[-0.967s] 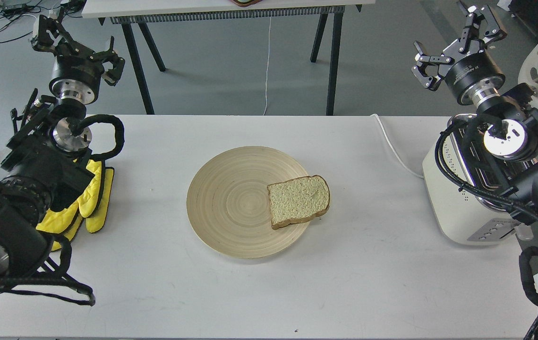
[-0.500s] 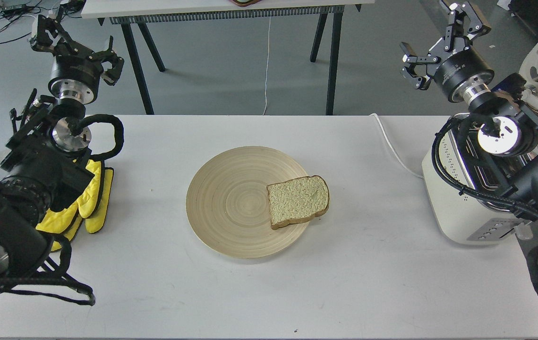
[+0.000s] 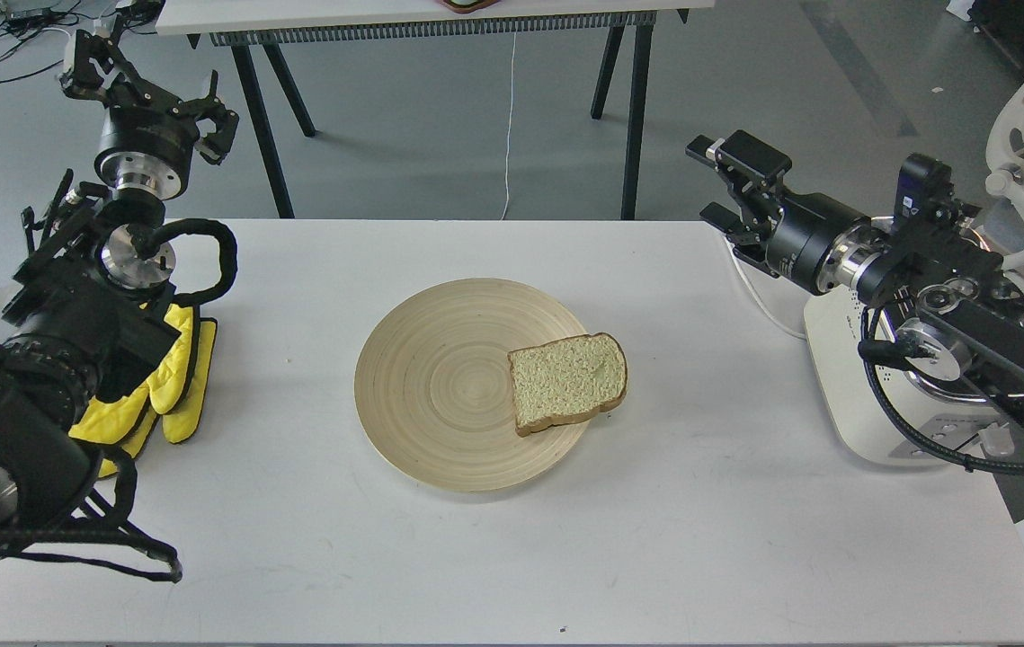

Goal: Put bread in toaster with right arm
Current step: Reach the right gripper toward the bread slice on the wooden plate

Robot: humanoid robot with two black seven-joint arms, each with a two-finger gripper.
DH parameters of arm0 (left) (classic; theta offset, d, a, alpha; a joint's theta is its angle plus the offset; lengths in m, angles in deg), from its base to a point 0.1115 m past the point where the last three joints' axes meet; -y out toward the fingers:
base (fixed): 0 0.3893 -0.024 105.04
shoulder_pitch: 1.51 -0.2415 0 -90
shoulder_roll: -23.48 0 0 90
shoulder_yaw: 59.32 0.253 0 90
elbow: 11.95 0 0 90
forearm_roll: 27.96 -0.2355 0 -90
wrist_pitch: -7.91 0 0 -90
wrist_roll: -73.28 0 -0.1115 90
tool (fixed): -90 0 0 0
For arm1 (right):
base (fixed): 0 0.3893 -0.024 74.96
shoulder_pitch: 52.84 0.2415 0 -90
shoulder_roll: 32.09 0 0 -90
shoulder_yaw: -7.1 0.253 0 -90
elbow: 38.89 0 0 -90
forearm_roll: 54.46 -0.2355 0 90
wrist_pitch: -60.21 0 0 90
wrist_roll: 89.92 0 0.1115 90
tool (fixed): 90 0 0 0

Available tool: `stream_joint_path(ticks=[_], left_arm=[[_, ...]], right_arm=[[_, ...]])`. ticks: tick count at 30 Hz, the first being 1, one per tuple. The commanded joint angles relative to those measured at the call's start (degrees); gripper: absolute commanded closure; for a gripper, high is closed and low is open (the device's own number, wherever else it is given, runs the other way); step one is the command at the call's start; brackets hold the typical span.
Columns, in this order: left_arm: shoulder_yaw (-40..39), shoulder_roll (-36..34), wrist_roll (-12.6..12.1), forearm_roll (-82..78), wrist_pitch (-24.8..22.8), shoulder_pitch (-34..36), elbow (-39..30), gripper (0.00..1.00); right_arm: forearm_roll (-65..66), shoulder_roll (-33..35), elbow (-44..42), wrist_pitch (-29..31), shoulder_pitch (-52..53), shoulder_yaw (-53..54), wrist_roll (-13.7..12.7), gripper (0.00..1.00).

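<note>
step: reaching for bread slice [image 3: 568, 381] | right tool [image 3: 727, 184] at 2 o'clock, empty, opening unclear | next: descend onto slice

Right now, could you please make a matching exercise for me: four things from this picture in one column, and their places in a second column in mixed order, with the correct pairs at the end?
Things:
1. bread
2. toaster
3. yellow glove
4. right gripper

Places:
A. on the table's left side, beside the left arm
B. in the air above the table's far right part, holding nothing
C. at the table's right edge, partly hidden by the right arm
D. on the right rim of the round wooden plate

Pairs: 1-D, 2-C, 3-A, 4-B
</note>
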State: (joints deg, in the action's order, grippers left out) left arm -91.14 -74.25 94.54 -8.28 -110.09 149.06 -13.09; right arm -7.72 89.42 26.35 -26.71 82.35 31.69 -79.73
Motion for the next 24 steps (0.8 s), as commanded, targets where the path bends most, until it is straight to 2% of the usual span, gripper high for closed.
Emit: stream_joint_path(ticks=[1, 8, 12, 19, 24], left_arm=[[0.00, 0.00, 0.01, 0.00, 0.00, -0.01, 0.00, 0.00], [0.00, 0.00, 0.10, 0.00, 0.00, -0.10, 0.00, 0.00], [0.00, 0.00, 0.10, 0.00, 0.00, -0.10, 0.00, 0.00], [-0.09, 0.00, 0.19, 0.00, 0.00, -0.10, 0.00, 0.00], [0.00, 0.09, 0.27, 0.00, 0.00, -0.10, 0.00, 0.00]], right_arm=[[4.40, -3.03, -0.82, -1.67, -2.56, -3.14, 0.00, 0.03], [9.60, -9.80, -8.82, -3.78, -6.07, -6.39, 0.00, 0.09], [9.68, -11.47, -9.08, -3.78, -7.74, -6.75, 0.00, 0.20], [9.68, -14.99, -11.54, -3.78, -7.92, -8.50, -0.44, 0.32], [9.51, -15.34, -11.54, -3.60, -7.83, -9.21, -0.53, 0.54]])
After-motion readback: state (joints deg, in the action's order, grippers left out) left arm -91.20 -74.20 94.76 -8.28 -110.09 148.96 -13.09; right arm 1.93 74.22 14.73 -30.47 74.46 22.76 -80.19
